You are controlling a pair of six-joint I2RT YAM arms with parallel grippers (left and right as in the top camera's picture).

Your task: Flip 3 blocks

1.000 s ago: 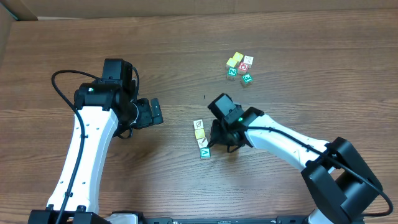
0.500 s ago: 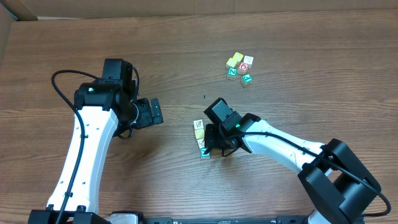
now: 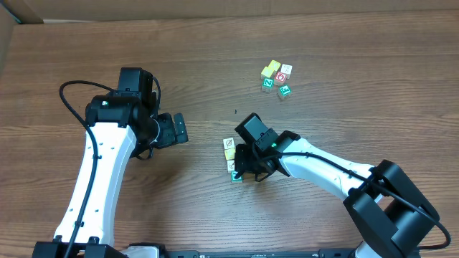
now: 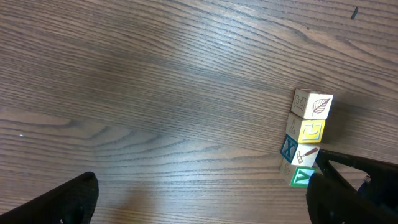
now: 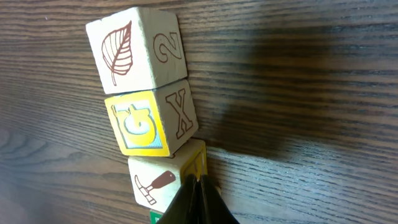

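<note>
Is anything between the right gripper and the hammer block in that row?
Nothing visible stands between them. The right gripper, shut, has its tips at the yellow side of the hammer block; the G block sits next in the row, clear of them.

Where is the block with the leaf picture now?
In the overhead view, the leaf block is the far end of the short central row, touching the yellow block.

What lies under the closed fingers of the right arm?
The hammer block, third in the row; the fingers touch its upper edge. The green block next to it shows only in part, the rest covered.
</note>
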